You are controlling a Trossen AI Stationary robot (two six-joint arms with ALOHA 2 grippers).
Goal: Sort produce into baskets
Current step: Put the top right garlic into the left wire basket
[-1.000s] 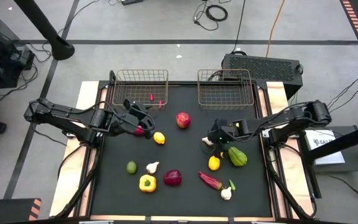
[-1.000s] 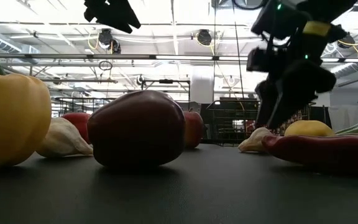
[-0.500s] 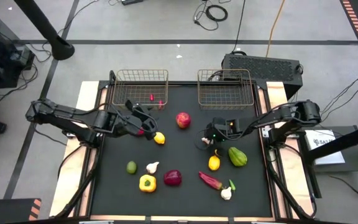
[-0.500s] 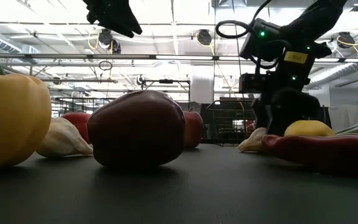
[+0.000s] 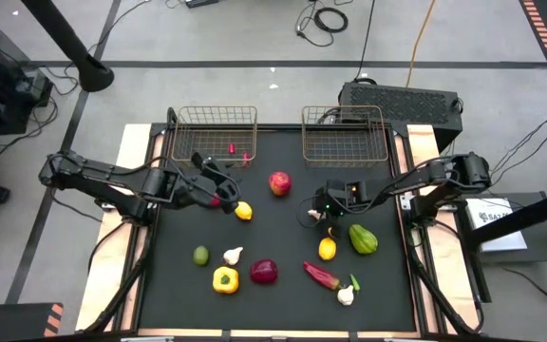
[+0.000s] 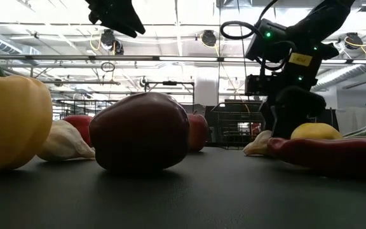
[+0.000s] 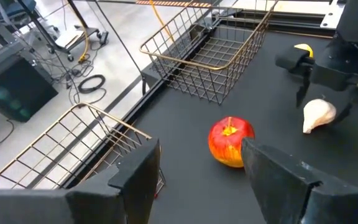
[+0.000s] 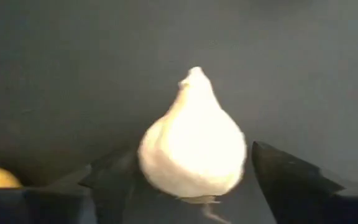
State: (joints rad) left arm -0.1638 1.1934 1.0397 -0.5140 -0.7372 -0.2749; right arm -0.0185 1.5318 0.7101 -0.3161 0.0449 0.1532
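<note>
Garlic bulb (image 8: 193,140) on mat, centre-right, between fingers of right gripper (image 5: 318,213); jaws straddling it, gap visible both sides, not yet gripped.

Left basket (image 5: 213,118): two small red items inside. Right basket (image 5: 342,123): nothing visible inside.

Left gripper (image 5: 218,191) above mat near lemon (image 5: 243,211), jaws apart; nothing held.

Still loose on mat: apple (image 5: 279,182), lime (image 5: 200,255), yellow pepper (image 5: 224,279), onion (image 5: 264,272), green pepper (image 5: 363,238), others. Sorting barely begun.

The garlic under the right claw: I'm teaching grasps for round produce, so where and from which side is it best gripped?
Probably across the bulb's widest part, from above. The garlic lies on the mat with its narrow tip pointing away; the right claw already straddles the fat body, fingers on either side. The tapered tip would likely slip.
</note>
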